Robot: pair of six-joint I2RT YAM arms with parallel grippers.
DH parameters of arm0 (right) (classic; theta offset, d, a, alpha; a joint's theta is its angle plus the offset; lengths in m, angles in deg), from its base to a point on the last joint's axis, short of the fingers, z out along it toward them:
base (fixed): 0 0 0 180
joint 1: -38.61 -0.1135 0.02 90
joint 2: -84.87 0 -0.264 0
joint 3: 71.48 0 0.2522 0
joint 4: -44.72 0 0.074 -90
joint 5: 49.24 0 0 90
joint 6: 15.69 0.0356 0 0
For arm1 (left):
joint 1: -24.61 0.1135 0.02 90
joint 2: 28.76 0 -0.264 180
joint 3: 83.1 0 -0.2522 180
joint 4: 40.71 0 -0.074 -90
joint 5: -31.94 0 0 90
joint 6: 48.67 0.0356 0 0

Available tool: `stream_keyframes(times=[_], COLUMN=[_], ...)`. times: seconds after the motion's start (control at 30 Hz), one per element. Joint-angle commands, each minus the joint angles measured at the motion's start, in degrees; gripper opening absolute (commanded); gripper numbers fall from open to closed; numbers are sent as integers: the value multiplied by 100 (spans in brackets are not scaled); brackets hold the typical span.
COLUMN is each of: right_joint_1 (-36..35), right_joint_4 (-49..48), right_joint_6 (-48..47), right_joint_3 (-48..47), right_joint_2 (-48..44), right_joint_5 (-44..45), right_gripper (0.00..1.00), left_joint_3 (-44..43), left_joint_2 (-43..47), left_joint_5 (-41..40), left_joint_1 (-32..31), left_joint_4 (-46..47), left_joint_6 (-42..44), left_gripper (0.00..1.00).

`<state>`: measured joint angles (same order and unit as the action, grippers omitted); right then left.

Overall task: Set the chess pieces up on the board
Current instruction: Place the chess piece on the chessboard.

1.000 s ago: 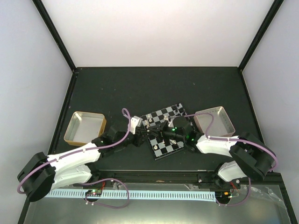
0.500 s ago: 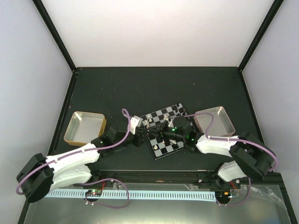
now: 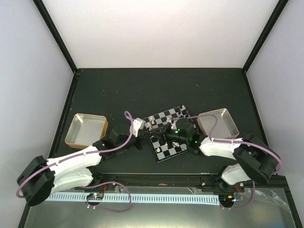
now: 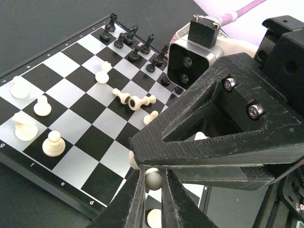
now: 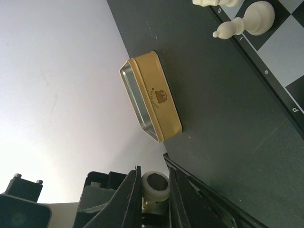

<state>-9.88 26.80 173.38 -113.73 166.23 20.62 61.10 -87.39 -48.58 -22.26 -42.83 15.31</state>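
left gripper (image 4: 153,176) nearly closed, pinching white piece (image 4: 153,180) | right gripper (image 5: 154,176) narrow, clamping white piece by base | board (image 3: 165,151) mid-table, gold tin (image 3: 86,130) at its 9 o'clock | black pieces (image 4: 134,54) lined at 1 o'clock, left wrist view

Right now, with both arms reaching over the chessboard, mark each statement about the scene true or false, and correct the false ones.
1. The left gripper is closed on a cream piece. True.
2. Every cream piece on the board stands upright. False: several toppled pieces lie mid-board.
3. The black pieces cluster along one edge of the board. True.
4. The board sits inside the yellow tin. False: it lies on the table, between that tin and a silver tin.
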Motion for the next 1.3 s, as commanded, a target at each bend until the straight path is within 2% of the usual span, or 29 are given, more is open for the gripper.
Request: stream_keyframes(times=[0.0,0.13,0.23,0.3,0.47,0.63,0.9,1.03,1.27], right_joint_1=[8,17,91,186,510,793,841,846,846], right_joint_4=[144,216,410,730,1666,2880,4435,4818,5068], right_joint_6=[-109,-180,-377,-637,-1383,-2123,-2870,-3176,-3655], right_joint_3=[-69,-48,-35,-42,6,76,38,-51,-178], right_joint_2=[77,30,-62,-225,-824,-1734,-3104,-3348,-3408], right_joint_5=[-148,-40,88,244,730,1673,3253,3559,3699], right_gripper=[15,20,32,42,51,53,54,54,54], left_joint_3=[-280,-354,-440,-537,-1033,-1896,-3696,-4491,-5304], left_joint_2=[-68,-120,-131,-155,-416,-966,-2536,-3295,-4350], left_joint_5=[-120,-219,-293,-346,-402,-487,-731,-797,-803], left_joint_1=[-24,-32,-33,-35,-33,-33,-33,-25,33], left_joint_4=[319,77,-239,-571,-1687,-2832,-4646,-5324,-5696], left_joint_6=[148,142,144,129,140,202,301,412,474], left_gripper=[6,2,2,2,2,1,1,1,2])
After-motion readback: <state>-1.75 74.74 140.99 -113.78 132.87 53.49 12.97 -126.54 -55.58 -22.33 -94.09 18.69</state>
